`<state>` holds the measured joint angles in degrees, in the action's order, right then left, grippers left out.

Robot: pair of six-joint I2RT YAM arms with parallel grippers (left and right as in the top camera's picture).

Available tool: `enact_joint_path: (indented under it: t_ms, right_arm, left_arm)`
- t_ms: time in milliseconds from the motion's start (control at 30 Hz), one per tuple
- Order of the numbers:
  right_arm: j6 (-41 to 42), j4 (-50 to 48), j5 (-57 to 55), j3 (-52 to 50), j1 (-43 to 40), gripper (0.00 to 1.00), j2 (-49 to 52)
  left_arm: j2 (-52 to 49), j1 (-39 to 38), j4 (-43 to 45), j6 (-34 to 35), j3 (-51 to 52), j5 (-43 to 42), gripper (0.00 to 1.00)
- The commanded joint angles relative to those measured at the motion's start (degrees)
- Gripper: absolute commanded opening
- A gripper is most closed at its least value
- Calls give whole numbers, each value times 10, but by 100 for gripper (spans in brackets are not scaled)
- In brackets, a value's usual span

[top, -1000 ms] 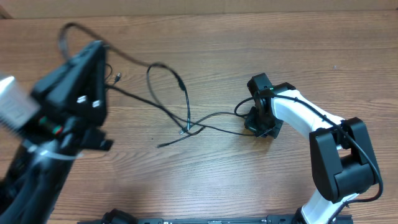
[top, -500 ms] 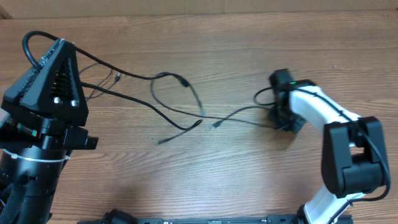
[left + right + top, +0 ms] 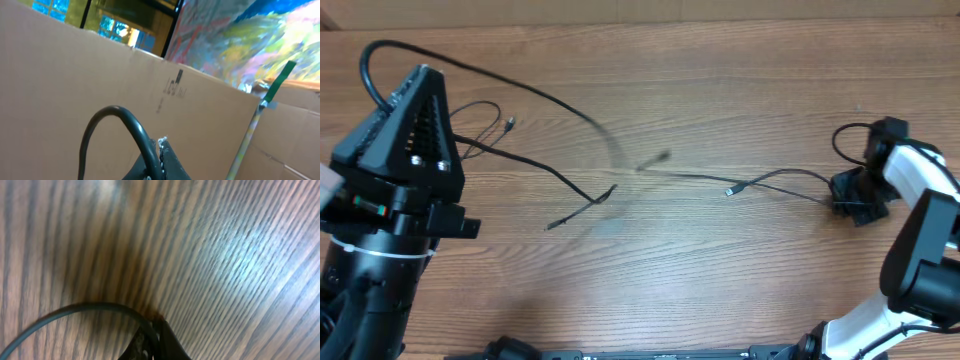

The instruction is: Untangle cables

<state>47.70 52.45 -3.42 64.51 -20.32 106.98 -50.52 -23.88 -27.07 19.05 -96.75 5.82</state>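
Cables (image 3: 760, 178) have pulled apart since a second ago: the knot at mid-table (image 3: 720, 280) is gone, and they lie strung out in separate runs, one strand blurred mid-swing. Right gripper (image 3: 855, 200), now far right, is clamped partway along one cord; left gripper (image 3: 415, 125) is closed, raised, with strands leading under it, the grip itself hidden. Judged nearly done; laying the cords down apart remains.
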Motion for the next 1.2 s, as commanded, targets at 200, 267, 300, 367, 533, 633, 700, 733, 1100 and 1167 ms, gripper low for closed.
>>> enact_joint_path:
  t_ms: [200,267,300,367,533,633,700,733,1100,1167]
  right_arm:
    - [-63,11,84,-8,0,5,10]
    - [-63,22,87,-8,11,5,10]
    - [-63,29,87,-8,20,5,10]
    - [-78,33,89,-8,35,5,10]
    - [-96,39,91,-8,75,11,10]
    - [-101,41,91,-8,102,11,10]
    - [-101,41,91,-8,120,11,10]
    - [-101,41,91,-8,134,11,10]
    - [-101,38,87,-8,185,14,10]
    - [-101,38,86,-8,186,15,10]
  left_arm:
    - [-30,3,-54,-6,-9,-13,4]
    - [-43,3,-70,-6,-9,-17,4]
    - [-52,3,-80,-6,-9,-21,4]
    - [-66,3,-98,-6,-9,-29,4]
    - [-102,3,-136,-6,-9,-29,4]
    - [-121,3,-157,-6,-9,-29,4]
    - [-134,3,-172,-6,-9,-29,4]
    - [-147,3,-186,-6,-9,-26,4]
    - [-259,3,-318,-7,-9,167,4]
    - [-282,3,-347,-6,-9,167,4]
